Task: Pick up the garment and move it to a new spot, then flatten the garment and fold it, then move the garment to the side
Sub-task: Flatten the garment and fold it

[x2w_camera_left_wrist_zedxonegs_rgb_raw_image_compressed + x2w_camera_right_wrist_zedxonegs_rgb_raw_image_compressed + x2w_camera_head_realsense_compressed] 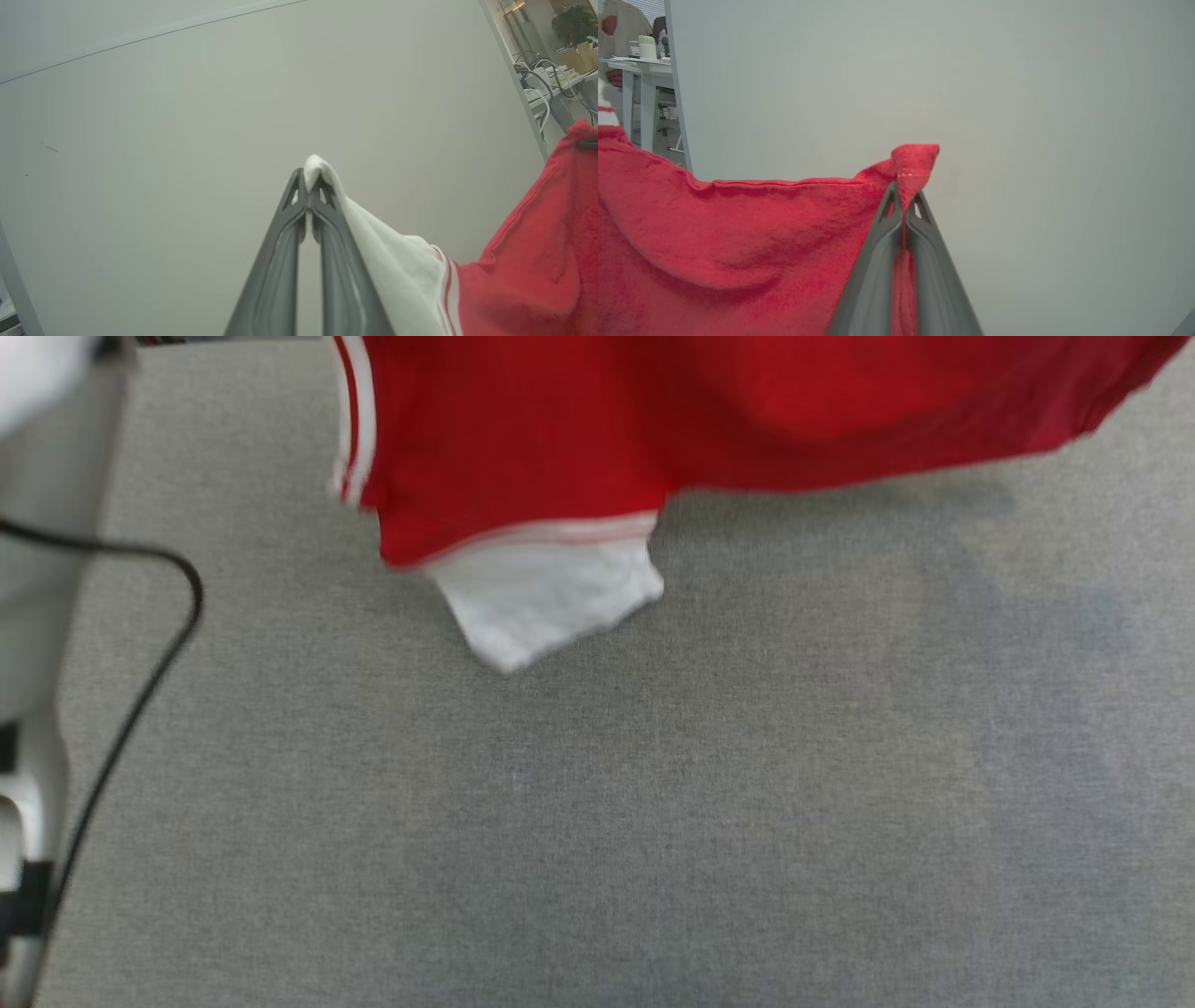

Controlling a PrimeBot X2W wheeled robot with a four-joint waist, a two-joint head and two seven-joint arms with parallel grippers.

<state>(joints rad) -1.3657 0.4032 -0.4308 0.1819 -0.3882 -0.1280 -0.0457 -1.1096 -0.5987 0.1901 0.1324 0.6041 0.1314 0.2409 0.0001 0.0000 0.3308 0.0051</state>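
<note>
The garment [597,429] hangs in the air across the top of the head view, red with a white sleeve [546,597] dangling lowest over the grey table [597,803]. In the left wrist view my left gripper [309,179] is shut on the white sleeve tip [322,168], and the red body [537,261] trails off to the right. In the right wrist view my right gripper [904,196] is shut on a red hemmed corner [915,161], with the cloth [728,252] stretching away to the left.
A black cable [131,709] curves along the table's left edge beside a white machine part [28,784]. A pale wall panel [233,116] stands behind both grippers. A cluttered desk [551,74] and a white table [640,65] lie beyond the panel.
</note>
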